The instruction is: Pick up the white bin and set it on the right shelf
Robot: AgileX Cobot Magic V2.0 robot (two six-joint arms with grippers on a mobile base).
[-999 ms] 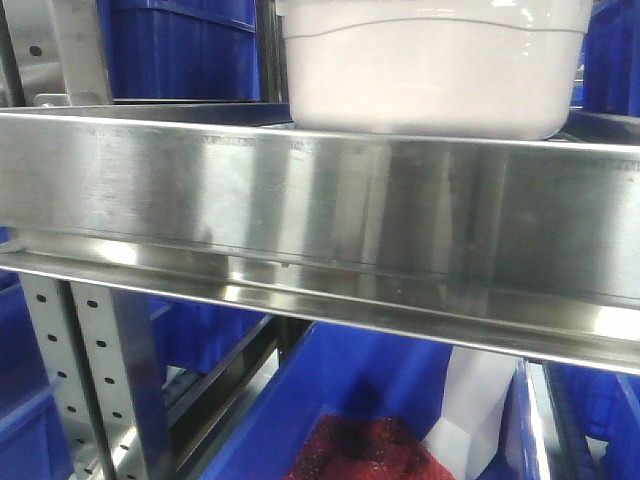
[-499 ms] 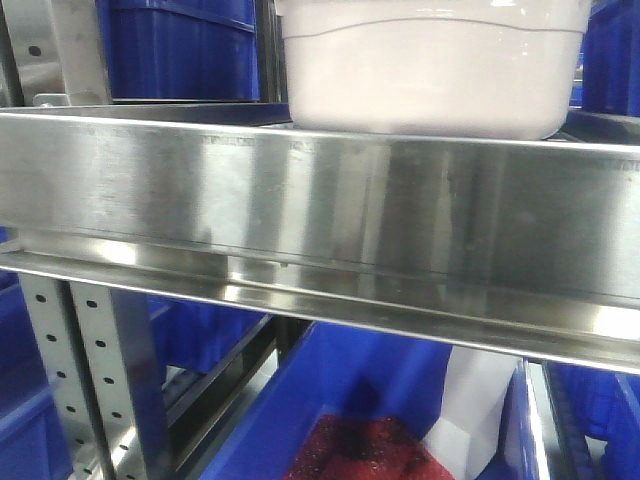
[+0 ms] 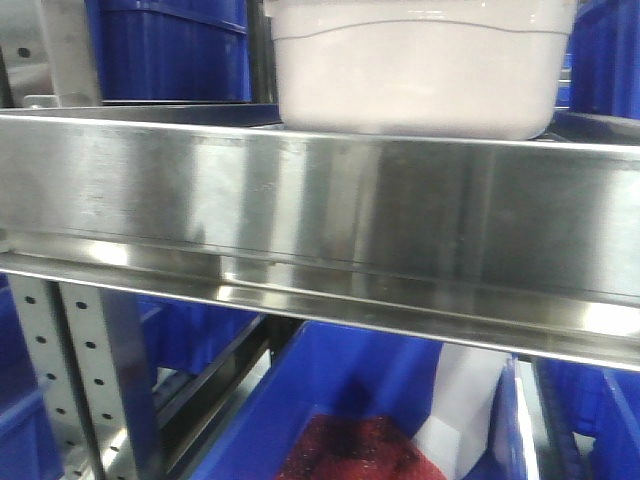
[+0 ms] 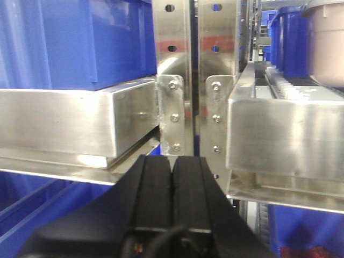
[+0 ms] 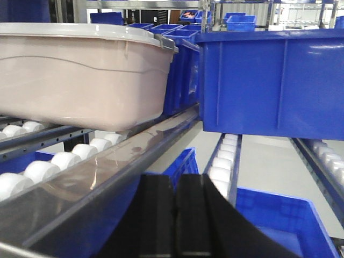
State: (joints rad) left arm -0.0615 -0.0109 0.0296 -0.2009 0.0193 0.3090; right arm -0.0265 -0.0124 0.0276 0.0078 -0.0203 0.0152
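The white bin [image 5: 80,75] looks stiff, glossy and probably slippery, too broad for one gripper; the lid's rim seems the best hold. It sits on the roller shelf [image 5: 64,161], up and left of the right gripper [image 5: 176,215]. Both that and the left gripper [image 4: 172,199] are closed, empty.

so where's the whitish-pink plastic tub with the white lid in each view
Front view: whitish-pink translucent plastic tub top centre, behind the shiny steel front rail.
Left wrist view: top right corner, mostly cropped.
Right wrist view: upper left, on white rollers.
Shared landmark: the steel rail.
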